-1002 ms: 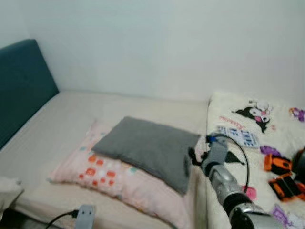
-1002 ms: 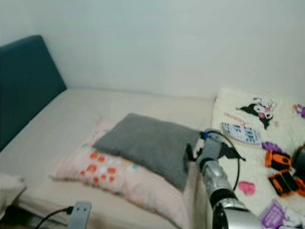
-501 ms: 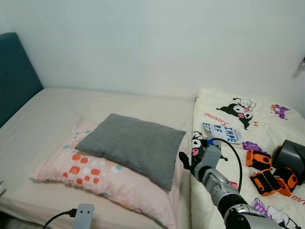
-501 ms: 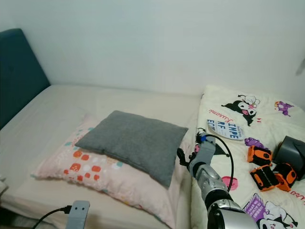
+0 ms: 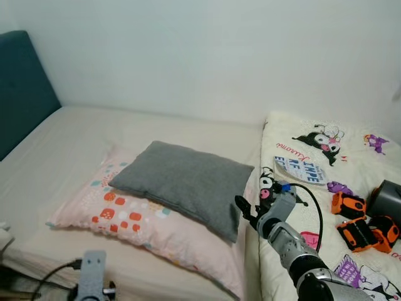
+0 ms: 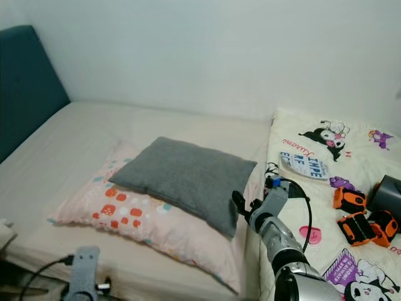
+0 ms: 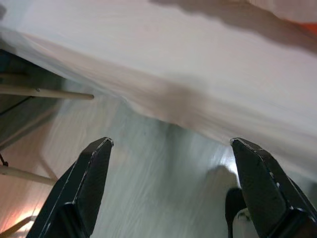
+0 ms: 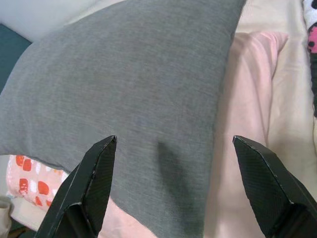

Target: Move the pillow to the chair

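Two fingers of right gripper (image 8: 168, 183) spread wide, hovering just short of gray pillow (image 5: 185, 183), which lies atop pink pillow (image 5: 131, 222). Best pushed deeper over the near corner before closing, pinching gray fabric alone.

Grey rectangular pillow (image 5: 185, 185): matt woven cloth with a fine, even weave, faintly rough in the right wrist view.
Pink pillow with orange and white squares (image 5: 141, 226): soft, smooth cloth, matt, lightly creased.
Cream bed sheet (image 5: 75, 141): matt cloth with a fine ribbed texture.
Cartoon-printed cream blanket (image 5: 326, 157): plush, soft-looking cloth, matt.
Teal headboard (image 5: 22, 88): upholstered cloth, matt.
Right gripper (image 8: 168, 191): black fingers of hard plastic with a finely textured, slightly sheened face.
Right arm (image 5: 294, 248): silver, smooth, semi-gloss casing.
Pale floor (image 7: 148, 198): smooth, lightly glossy boards, blurred.
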Controlling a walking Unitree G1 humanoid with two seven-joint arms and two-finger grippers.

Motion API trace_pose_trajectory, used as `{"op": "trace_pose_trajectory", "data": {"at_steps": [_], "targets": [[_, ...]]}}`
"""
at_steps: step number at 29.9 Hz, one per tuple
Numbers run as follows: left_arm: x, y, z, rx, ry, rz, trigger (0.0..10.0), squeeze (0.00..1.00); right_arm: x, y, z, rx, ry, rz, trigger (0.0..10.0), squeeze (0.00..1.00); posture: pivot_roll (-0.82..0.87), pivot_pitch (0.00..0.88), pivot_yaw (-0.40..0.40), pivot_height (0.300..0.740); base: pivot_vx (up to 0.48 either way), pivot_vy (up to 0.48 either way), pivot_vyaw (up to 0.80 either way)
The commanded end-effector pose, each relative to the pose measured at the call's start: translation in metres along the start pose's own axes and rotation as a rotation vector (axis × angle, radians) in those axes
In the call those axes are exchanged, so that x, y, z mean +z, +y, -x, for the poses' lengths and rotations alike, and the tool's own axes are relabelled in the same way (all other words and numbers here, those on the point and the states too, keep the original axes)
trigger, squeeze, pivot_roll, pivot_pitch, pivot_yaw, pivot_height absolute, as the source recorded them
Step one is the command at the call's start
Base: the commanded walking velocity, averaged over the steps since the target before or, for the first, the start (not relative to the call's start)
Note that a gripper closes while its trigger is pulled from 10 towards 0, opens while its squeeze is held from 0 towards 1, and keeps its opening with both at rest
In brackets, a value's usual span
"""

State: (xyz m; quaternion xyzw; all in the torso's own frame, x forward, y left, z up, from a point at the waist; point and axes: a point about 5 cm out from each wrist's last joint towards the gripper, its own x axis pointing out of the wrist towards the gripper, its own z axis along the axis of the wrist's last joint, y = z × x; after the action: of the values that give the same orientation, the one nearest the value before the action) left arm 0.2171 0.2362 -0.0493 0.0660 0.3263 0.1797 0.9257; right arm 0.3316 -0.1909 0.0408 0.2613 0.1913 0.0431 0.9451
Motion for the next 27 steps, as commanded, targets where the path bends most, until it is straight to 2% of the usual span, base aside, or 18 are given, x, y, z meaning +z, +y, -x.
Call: {"op": "trace_pose_trajectory", "data": {"at_steps": [1, 8, 13, 18, 22, 23, 25, 27], "targets": [[0.000, 0.009, -0.001, 0.025, 0.000, 0.008, 10.0, 0.00, -0.003, -0.006, 0.003, -0.013, 0.006, -0.029, 10.0, 0.00, -0.12, 0.041, 0.028, 0.630, 0.000, 0.000, 0.00], [0.002, 0.012, -0.002, 0.028, -0.020, 0.010, 10.0, 0.00, 0.015, -0.009, 0.004, 0.005, -0.091, -0.100, 10.0, 0.00, -0.11, 0.056, 0.045, 0.620, 0.000, 0.000, 0.00], [0.001, 0.014, -0.001, 0.023, -0.026, -0.006, 10.0, 0.00, 0.035, 0.004, -0.001, 0.130, -0.194, -0.219, 10.0, 0.00, -0.10, 0.065, 0.059, 0.620, 0.000, 0.000, 0.00], [-0.002, 0.017, 0.000, 0.022, -0.025, -0.020, 10.0, 0.00, 0.044, 0.019, -0.005, 0.224, -0.240, -0.263, 10.0, 0.00, -0.08, 0.070, 0.066, 0.620, 0.000, 0.000, 0.00], [-0.003, 0.020, 0.000, 0.025, -0.028, -0.029, 10.0, 0.00, 0.043, 0.022, -0.008, 0.185, -0.225, -0.264, 10.0, 0.00, -0.06, 0.077, 0.070, 0.620, 0.000, 0.000, 0.00], [-0.004, 0.021, 0.001, 0.027, -0.032, -0.033, 10.0, 0.00, 0.038, 0.020, -0.011, 0.075, -0.175, -0.233, 10.0, 0.00, -0.06, 0.077, 0.070, 0.620, 0.000, 0.000, 0.00], [-0.004, 0.021, 0.001, 0.027, -0.032, -0.033, 10.0, 0.00, 0.038, 0.020, -0.011, 0.075, -0.175, -0.233, 10.0, 0.00, -0.06, 0.077, 0.070, 0.620, 0.000, 0.000, 0.00], [-0.006, 0.023, 0.001, 0.030, -0.033, -0.033, 10.0, 0.00, 0.033, 0.019, -0.013, 0.014, -0.142, -0.211, 10.0, 0.00, -0.04, 0.089, 0.067, 0.620, 0.000, 0.000, 0.00]]}}
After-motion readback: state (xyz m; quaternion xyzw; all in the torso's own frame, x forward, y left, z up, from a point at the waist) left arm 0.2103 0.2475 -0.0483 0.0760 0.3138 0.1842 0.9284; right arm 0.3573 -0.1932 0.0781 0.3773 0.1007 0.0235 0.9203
